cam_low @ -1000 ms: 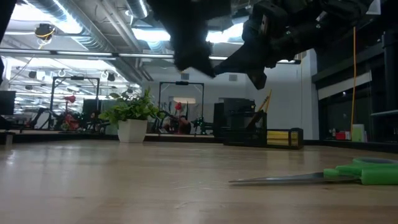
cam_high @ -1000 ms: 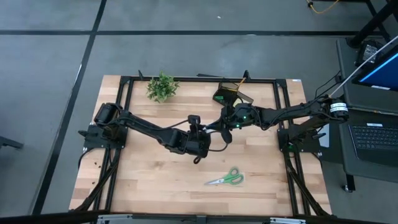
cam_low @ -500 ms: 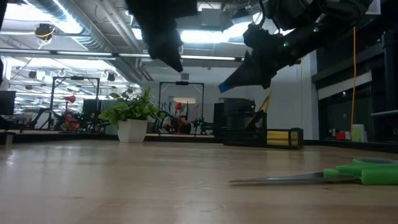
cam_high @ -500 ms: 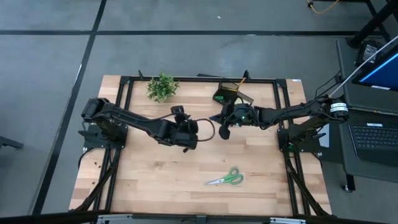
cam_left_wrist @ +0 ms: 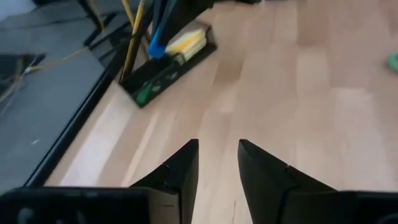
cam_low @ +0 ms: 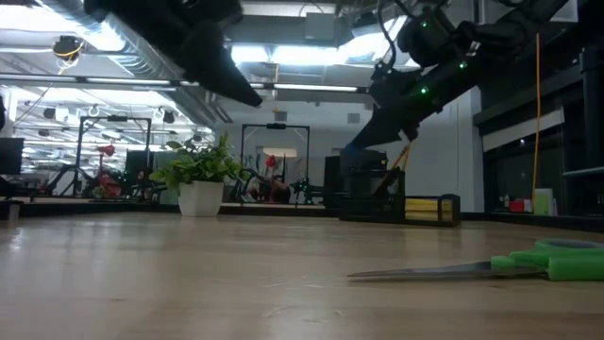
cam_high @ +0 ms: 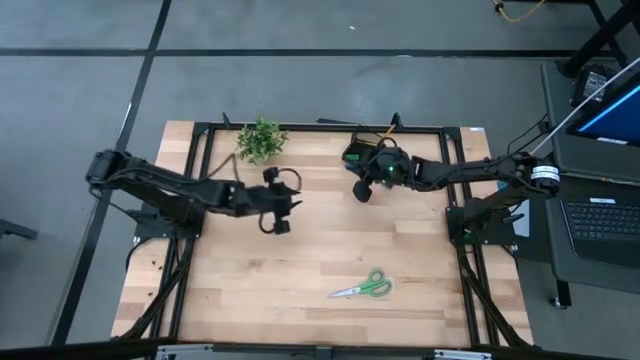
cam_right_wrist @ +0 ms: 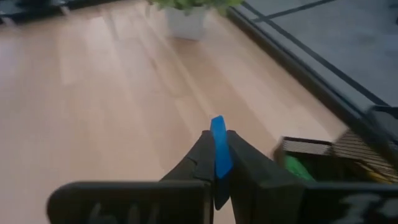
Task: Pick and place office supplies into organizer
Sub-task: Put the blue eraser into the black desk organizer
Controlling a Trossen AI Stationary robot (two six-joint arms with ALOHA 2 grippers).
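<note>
- Since the earlier frame: left gripper (cam_high: 279,222) has drawn back toward the plant (cam_high: 260,139); right gripper (cam_high: 360,190) has moved to the organizer (cam_high: 366,153).
- High view: scissors (cam_high: 363,287) lie apart, near the table's front.
- Low view: organizer (cam_low: 392,201) stands far back.
- Left wrist view: jaws narrowly parted, empty.
- Right wrist view: jaws clamp the blue eraser (cam_right_wrist: 218,155).

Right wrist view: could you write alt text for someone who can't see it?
The right gripper is shut on a small blue eraser, held above a wooden table. The black organizer sits nearby at the table's edge, and a potted plant stands farther off.
</note>
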